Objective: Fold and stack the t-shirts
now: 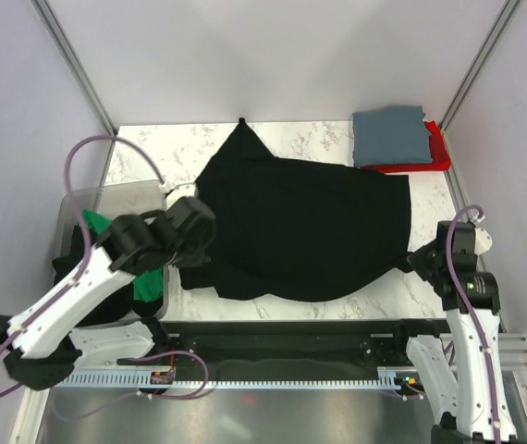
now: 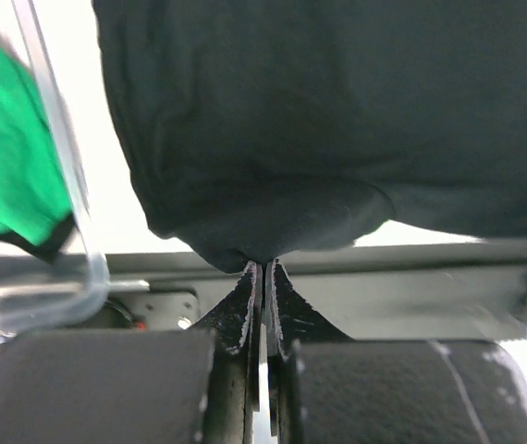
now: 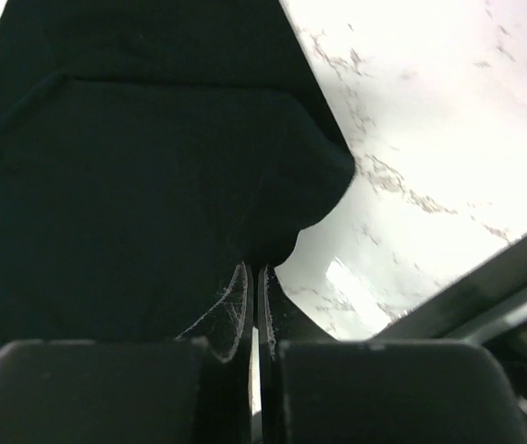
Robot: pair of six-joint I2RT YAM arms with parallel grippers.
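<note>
Currently grips large black t-shirt (image 1: 310, 231), spread at table (image 1: 291, 139) centre, by both ends: left gripper (image 2: 263, 268) clamped on 8 o'clock edge, right gripper (image 3: 252, 273) on 4 o'clock edge. Notes folded slate grey-blue t-shirt (image 1: 391, 137) atop red t-shirt (image 1: 436, 153) at 1 o'clock.

White marble table (image 1: 319, 139) (plain pale walls (image 1: 273, 55))

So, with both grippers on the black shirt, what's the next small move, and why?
Probably lift both pinched edges together and carry them across the shirt to start a fold. The left gripper and right gripper are each shut on the black t-shirt, which lies spread, unfolded, on the table.
</note>
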